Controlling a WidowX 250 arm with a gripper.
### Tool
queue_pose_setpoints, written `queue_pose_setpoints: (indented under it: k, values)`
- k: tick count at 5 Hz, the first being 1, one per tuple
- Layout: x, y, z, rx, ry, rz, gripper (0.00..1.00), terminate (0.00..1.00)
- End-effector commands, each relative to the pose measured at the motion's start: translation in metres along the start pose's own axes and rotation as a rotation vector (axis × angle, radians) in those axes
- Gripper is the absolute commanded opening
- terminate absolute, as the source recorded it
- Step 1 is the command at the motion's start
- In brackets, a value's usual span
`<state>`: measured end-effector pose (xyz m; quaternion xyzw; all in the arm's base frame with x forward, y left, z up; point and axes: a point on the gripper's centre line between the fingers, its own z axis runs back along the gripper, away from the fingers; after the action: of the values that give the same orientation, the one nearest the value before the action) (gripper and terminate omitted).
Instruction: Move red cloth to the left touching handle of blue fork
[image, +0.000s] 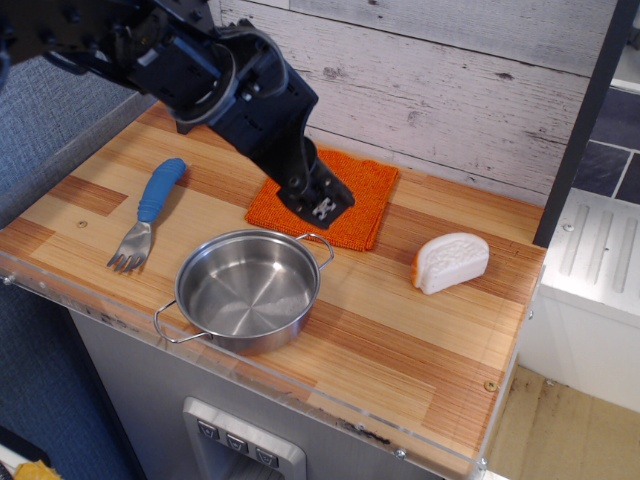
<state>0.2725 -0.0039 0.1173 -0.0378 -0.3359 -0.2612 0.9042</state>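
Note:
The red cloth (355, 205) lies flat on the wooden counter against the back wall, right of centre. The blue fork (151, 207) lies at the left, its blue handle pointing to the back and its silver tines to the front edge. A wide gap of bare wood separates cloth and fork. My gripper (322, 206) hangs over the middle of the cloth, well above it. Its fingers look closed together and hold nothing that I can see. The black arm hides the cloth's back left corner.
A steel pan (247, 290) with two wire handles stands just in front of the cloth. A white wedge-shaped object (451, 262) lies to the right. The counter's front edge has a clear plastic lip (300, 400).

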Motion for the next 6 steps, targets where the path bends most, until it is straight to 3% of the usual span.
queue_pose_setpoints:
  k: [1, 2, 3, 4, 6]
  values:
    - [0.019, 0.043, -0.007, 0.24, 0.09, 0.214, 1.0, 0.0]
    - [0.025, 0.059, -0.014, 0.29, 0.127, 0.26, 1.0, 0.0]
    - [0.024, 0.069, -0.024, 0.286, 0.169, 0.33, 1.0, 0.0]
    - [0.029, 0.061, -0.042, 0.261, 0.186, 0.388, 1.0, 0.0]
    - [0.022, 0.06, -0.08, 0.201, 0.286, 0.378, 1.0, 0.0]
